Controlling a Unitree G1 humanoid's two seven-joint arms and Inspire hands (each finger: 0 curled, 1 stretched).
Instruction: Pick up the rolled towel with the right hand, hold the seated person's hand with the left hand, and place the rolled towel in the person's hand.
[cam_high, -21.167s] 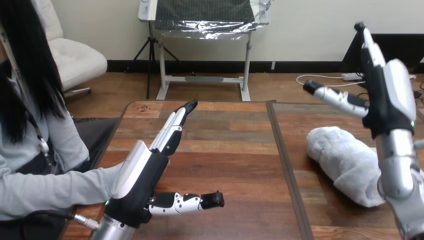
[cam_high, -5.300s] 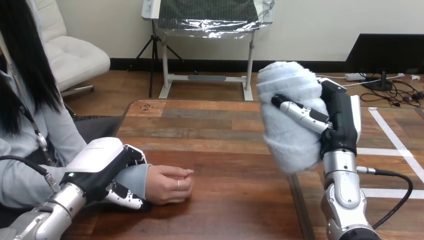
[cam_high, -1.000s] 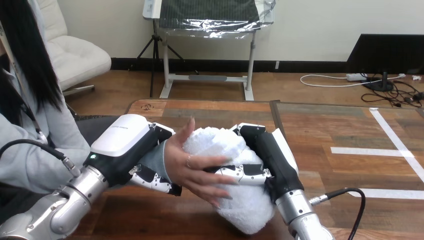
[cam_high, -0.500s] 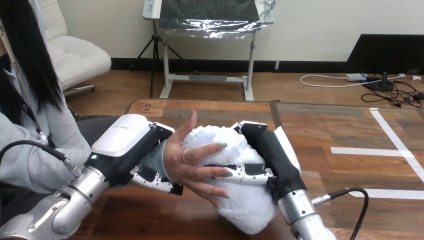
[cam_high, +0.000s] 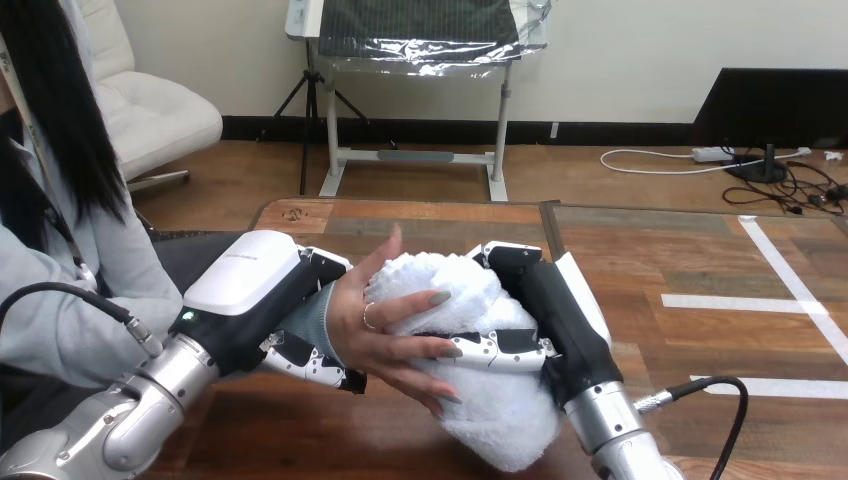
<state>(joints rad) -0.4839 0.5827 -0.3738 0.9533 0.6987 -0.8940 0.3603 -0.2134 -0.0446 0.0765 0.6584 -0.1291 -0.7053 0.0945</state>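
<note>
Both clamped | right hand (cam_high: 562, 322): rolled towel (cam_high: 485, 405) | left hand (cam_high: 250, 298): person's wrist (cam_high: 312, 318) | person's hand (cam_high: 372, 332) on towel

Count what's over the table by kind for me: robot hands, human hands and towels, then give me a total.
Robot hands: 2, the left hand and the right hand
Person's hand: 1
Towel: 1
Total: 4

Wooden table (cam_high: 450, 228), brown planks, with a dark seam right of centre
</note>
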